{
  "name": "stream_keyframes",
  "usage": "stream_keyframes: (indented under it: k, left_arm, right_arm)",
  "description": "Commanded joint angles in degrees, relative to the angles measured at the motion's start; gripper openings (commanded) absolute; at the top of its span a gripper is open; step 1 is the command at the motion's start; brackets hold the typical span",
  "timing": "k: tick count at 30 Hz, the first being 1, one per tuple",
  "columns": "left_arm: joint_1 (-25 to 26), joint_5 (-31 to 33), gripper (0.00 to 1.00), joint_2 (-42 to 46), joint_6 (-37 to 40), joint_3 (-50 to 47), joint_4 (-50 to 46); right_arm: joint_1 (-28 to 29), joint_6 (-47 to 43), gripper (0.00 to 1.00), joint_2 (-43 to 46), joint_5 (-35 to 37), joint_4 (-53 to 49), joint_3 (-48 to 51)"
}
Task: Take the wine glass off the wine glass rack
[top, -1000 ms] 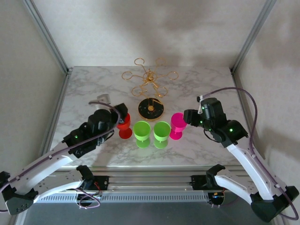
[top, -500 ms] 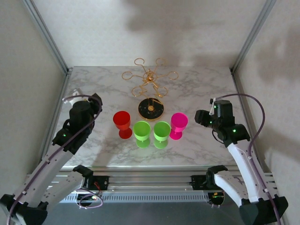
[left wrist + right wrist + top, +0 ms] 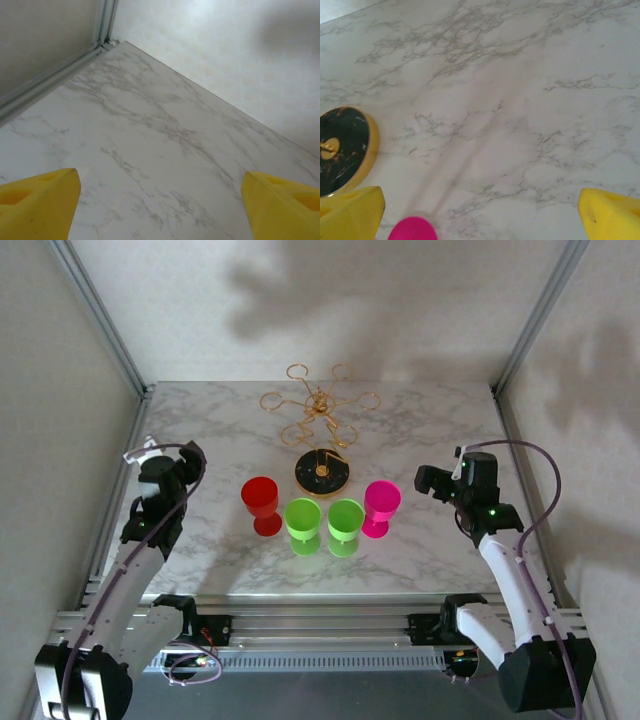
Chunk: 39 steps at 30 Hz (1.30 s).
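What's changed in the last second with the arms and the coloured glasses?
The left gripper let go of the red plastic wine glass and drew back leftward; the right gripper released the pink plastic wine glass and drew back rightward. Both are open now. Those glasses, the two green glasses and the gold wire rack stayed put.

You have one red wine glass, two green wine glasses, one pink wine glass and one gold wire rack on the counter.
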State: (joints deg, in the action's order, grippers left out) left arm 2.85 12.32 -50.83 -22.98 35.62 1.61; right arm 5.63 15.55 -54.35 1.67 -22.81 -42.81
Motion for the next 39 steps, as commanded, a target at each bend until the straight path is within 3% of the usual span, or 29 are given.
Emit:
stream_keyframes:
  k: [1, 8, 23, 33, 39]
  left_arm:
    - [-2.6, 0.1, 0.86, -0.6, 4.4, -3.0, 8.4]
    - [-6.3, 0.2, 0.88, -3.8, 9.3, -14.8, 31.7]
    - [-7.2, -4.2, 0.88, -23.4, 15.9, -23.3, 62.4]
    - [-7.4, -8.4, 0.88, -33.6, 16.9, -25.1, 74.1]
    - [-7.3, -10.0, 0.88, -37.0, 17.4, -24.5, 75.8]
  right_arm:
    - [-1.5, -1.3, 0.99, -1.8, 2.8, 7.5, 2.8]
    - [-5.9, -1.6, 0.99, -6.3, 2.7, 19.3, 7.5]
    - [-7.3, -5.5, 0.99, -20.0, 4.4, 46.5, 15.6]
    - [-7.4, -7.9, 0.99, -27.7, 1.0, 61.4, 17.2]
    - [-7.2, -10.8, 0.99, -30.1, -6.2, 63.6, 17.0]
